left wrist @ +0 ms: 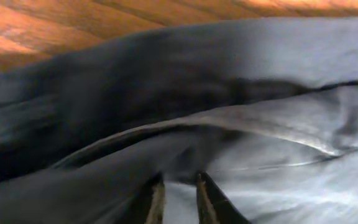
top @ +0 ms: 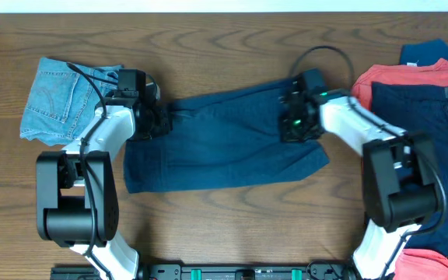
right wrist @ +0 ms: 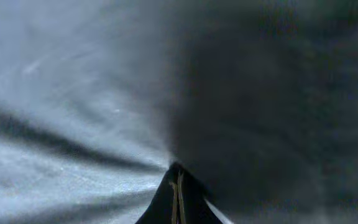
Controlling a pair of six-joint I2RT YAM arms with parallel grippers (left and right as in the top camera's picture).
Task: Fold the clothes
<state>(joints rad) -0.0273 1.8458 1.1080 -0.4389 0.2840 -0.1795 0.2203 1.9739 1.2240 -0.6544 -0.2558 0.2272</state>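
Note:
Dark navy shorts (top: 224, 140) lie spread across the middle of the table. My left gripper (top: 162, 120) sits at their left end. In the left wrist view its fingers (left wrist: 179, 180) stand a narrow gap apart over the shorts (left wrist: 241, 106), not yet closed on the cloth. My right gripper (top: 292, 124) is on the shorts' right part. In the right wrist view its fingers (right wrist: 177, 169) are pressed together, and creases in the cloth (right wrist: 73, 93) radiate from their tips.
A folded light-blue denim garment (top: 59, 99) lies at the far left beside the left arm. At the right edge is a pile of clothes: coral-red (top: 411, 74), navy (top: 422, 117) and blue (top: 430, 51). More coral-red cloth (top: 442, 260) shows at the bottom right.

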